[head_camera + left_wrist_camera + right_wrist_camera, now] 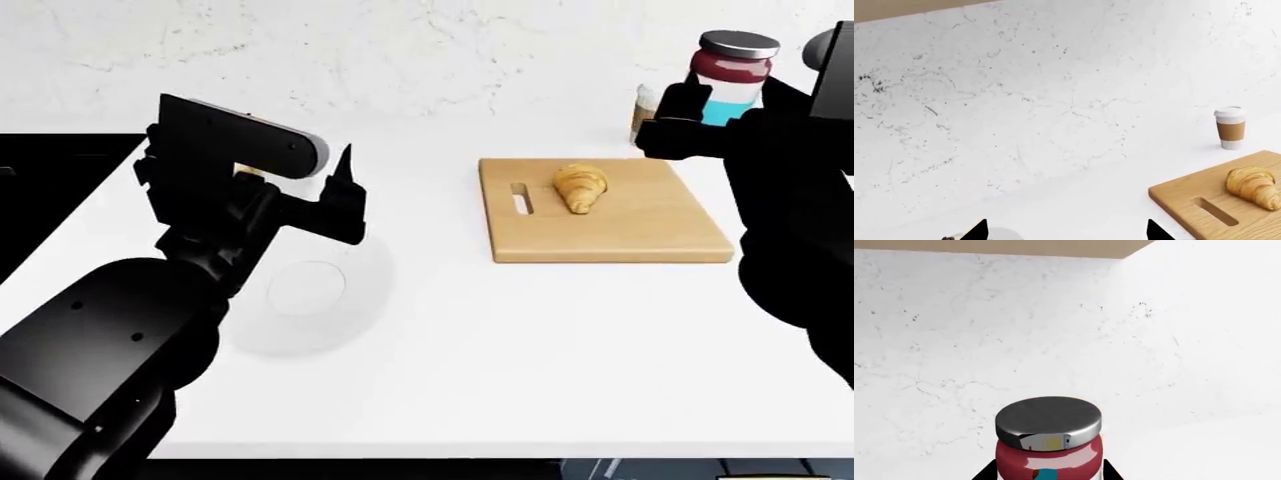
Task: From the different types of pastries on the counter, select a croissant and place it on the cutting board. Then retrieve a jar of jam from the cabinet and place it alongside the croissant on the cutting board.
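Observation:
The golden-brown croissant [581, 187] [1253, 186] lies on the light wooden cutting board [641, 235] [1187, 200], next to its slot handle. The jar of jam [730, 70] [1049, 440], with a grey lid, maroon body and cyan band, hangs upright in the air above the board's far right corner. My right gripper [714, 115] [1049, 475] is shut on the jar, one finger on each side. My left gripper [340, 195] [1067, 232] stands open and empty over the white counter [534, 340], left of the board.
A round white plate [307, 285] [1004, 235] sits below the left gripper. A white-lidded brown coffee cup [1230, 128] [645, 110] stands behind the board by the marble wall. The black sink [54, 190] is at the far left.

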Motion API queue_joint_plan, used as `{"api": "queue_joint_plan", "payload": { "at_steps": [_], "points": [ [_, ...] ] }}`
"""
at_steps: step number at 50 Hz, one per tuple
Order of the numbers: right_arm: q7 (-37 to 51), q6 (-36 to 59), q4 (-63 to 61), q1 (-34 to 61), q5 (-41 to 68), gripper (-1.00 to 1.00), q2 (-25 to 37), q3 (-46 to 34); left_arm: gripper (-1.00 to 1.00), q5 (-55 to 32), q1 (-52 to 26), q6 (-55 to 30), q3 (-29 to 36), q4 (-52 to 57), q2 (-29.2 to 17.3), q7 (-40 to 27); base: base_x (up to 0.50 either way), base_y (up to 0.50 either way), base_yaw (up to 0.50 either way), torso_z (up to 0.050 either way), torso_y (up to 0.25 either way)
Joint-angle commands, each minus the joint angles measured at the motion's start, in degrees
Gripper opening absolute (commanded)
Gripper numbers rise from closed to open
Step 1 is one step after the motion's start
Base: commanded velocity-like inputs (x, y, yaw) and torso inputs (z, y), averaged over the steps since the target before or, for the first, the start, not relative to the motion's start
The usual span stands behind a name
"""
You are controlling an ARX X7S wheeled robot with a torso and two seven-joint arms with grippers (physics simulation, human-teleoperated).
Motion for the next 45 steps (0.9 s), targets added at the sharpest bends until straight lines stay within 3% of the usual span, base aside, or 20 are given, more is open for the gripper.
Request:
{"api": "queue_joint_plan", "payload": {
  "at_steps": [1, 22, 45],
  "points": [
    [-3.19, -3.76, 5.29, -0.55, -5.59, -1.0, -1.37, -1.28, 1.0, -0.18, 0.29, 0.57, -0.12, -0.44, -0.31, -0.01, 0.0, 0.0, 0.0, 0.0, 0.0],
    [-10.24, -11.59, 14.66, -1.11, -10.96, -1.0, -3.56, -3.07, 1.0, -0.45, 0.23, 1.12, 0.0, -1.24, -0.47, -0.33, 0.0, 0.0, 0.0, 0.0, 0.0],
    [-11.85, -14.85, 22.47, -1.9, -14.48, -1.0, -4.23, -3.85, 1.0, -0.31, 1.0, 2.91, 0.32, -2.86, -0.91, -0.28, 0.0, 0.0, 0.0, 0.0, 0.0]
  ]
}}
